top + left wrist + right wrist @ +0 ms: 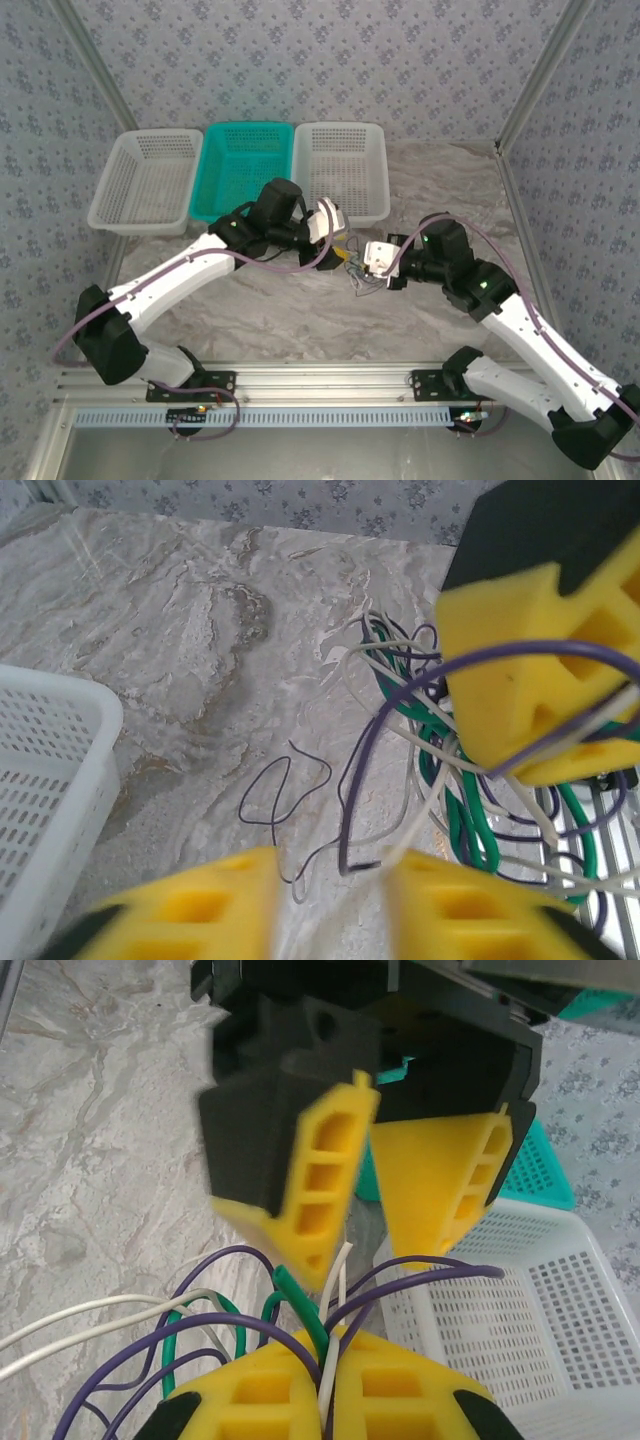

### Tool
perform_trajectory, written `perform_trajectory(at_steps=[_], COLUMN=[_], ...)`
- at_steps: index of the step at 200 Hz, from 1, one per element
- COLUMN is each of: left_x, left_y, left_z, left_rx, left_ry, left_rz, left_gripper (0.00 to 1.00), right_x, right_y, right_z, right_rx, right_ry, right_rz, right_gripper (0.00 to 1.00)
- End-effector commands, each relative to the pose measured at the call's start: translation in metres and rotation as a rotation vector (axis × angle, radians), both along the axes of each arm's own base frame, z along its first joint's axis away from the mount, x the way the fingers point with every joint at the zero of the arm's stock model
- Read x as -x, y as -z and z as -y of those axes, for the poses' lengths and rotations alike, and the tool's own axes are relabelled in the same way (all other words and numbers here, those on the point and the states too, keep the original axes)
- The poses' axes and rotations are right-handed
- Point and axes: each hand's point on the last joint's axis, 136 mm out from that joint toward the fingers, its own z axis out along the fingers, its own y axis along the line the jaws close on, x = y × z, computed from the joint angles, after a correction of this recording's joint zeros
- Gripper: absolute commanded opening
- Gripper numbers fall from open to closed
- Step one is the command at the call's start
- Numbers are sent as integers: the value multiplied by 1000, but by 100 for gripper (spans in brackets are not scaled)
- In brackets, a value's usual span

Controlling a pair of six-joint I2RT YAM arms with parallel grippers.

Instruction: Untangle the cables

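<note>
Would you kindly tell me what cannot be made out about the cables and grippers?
Top view: cables too small to tell apart, partly under the right gripper.
Left wrist view: left gripper blurred at the bottom edge; whether it pinches a cable is unclear.
Right wrist view: the clamped cables' onward run hidden behind the right gripper's fingers.

Tangled cables (465,815), green, purple, white, looping over marble tabletop (180,630)

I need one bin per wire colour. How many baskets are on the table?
3, in a row at the far edge: left white basket, teal basket in the middle, right white basket. None looks hidden.
</note>
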Motion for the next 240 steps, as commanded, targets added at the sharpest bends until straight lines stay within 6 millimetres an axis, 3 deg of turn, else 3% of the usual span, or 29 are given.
perform_trajectory(at_steps=[1,24,44,64,71,91,115,135,154,174,211,226,240], left_x=[-4,-11,-18,-21,-22,-22,-26,-30,-37,-33,-11,-4,2], left_y=[-1,-10,-18,-16,-13,6,35,56,61,56,55,50,46], left_z=[-1,-7,-16,-27,-31,-36,-39,-45,-50,-50,-46,-50,-55], left_rx=[9,17,9,-35,-56,-86,-77,-79,-74,-35,-1,17,23], left_ry=[-19,-68,-128,-154,-152,-141,-148,-188,-274,-310,-294,-303,-304], left_rz=[-3,43,108,167,190,229,287,327,331,309,334,326,329], left_gripper=[0,0,0,0,0,0,0,0,0,0,0,0,0], right_x=[-4,-16,-40,-62,-65,-73,-65,-39,-11,-12,-12,-14,-22], right_y=[-16,-1,17,64,81,100,95,64,31,12,31,40,49], right_z=[0,10,23,40,43,44,26,12,2,1,-35,-51,-58], right_rx=[-13,45,19,19,30,-57,-218,-377,-511,-641,-683,-649,-638], right_ry=[31,138,306,485,521,629,568,419,288,331,264,267,340], right_rz=[55,84,93,24,-16,-111,-170,-187,-262,-381,-527,-585,-567], right_gripper=[0,15,35,46,54,64,70,76,83,82,79,60,18])
